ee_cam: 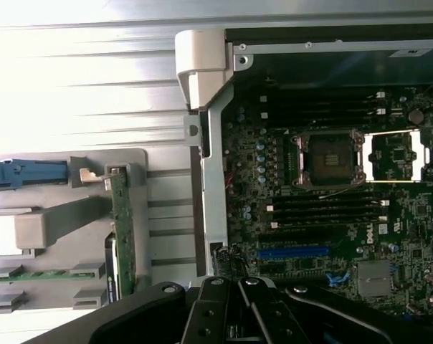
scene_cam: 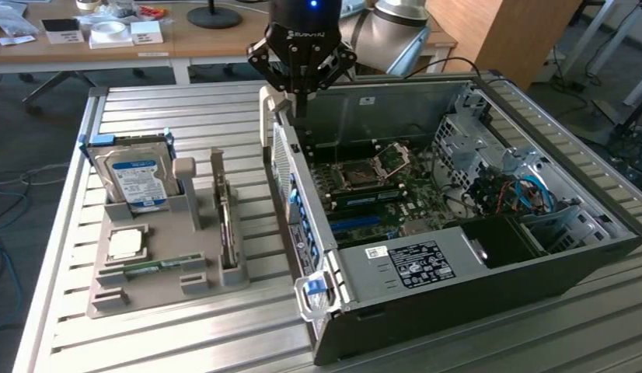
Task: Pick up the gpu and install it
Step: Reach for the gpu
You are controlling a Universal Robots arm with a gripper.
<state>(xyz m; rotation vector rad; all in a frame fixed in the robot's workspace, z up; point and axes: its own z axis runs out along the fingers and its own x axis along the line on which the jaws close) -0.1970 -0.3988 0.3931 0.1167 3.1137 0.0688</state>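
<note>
Exterior view: up front, the grey tray [scene_cam: 155, 299] sits on the bench [scene_cam: 176, 346]. The gpu [scene_cam: 227, 225] stands on edge along the tray's 3 o'clock side, with the hard drive [scene_cam: 137, 175] at its 10 o'clock. The open case [scene_cam: 425, 311] is just beside the tray. Further back, the pincer [scene_cam: 298, 97] hangs clenched and empty over the case's far corner, 1 o'clock from the gpu.

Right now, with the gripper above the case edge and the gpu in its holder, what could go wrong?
The gripper is shut; lowered that way it could knock the gpu rather than grasp it. The gpu stands on edge close to the computer case wall, so the gripper might strike it. The open CPU socket lies exposed to a dropped card.
</note>
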